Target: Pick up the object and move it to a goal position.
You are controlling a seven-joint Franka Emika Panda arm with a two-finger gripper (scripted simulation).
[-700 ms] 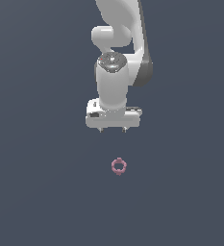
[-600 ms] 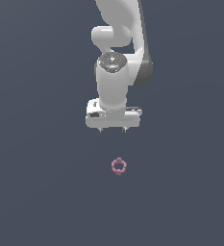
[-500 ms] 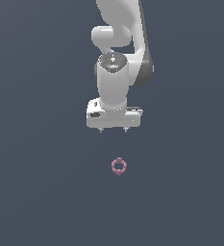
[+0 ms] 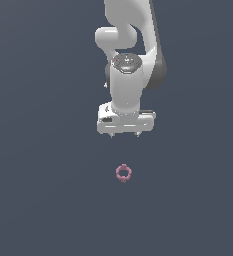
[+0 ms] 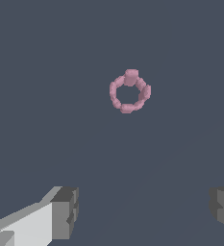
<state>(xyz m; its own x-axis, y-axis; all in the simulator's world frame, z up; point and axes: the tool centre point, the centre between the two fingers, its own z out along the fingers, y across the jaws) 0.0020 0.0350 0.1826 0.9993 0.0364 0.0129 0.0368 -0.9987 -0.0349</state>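
Pink knobbly ring (image 4: 123,173) lies flat on the plain dark surface (image 4: 48,200), free and untouched. Gripper (image 4: 125,135) hangs pointing down, well apart from the ring in the exterior view. Jaws spread wide, nothing between them; in the wrist view the ring sits beyond the fingertips (image 5: 65,211).

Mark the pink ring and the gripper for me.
pink ring (image 4: 123,173), exterior view, on its knobbly rim.
gripper (image 4: 124,135), exterior view, midway between the fingertips.
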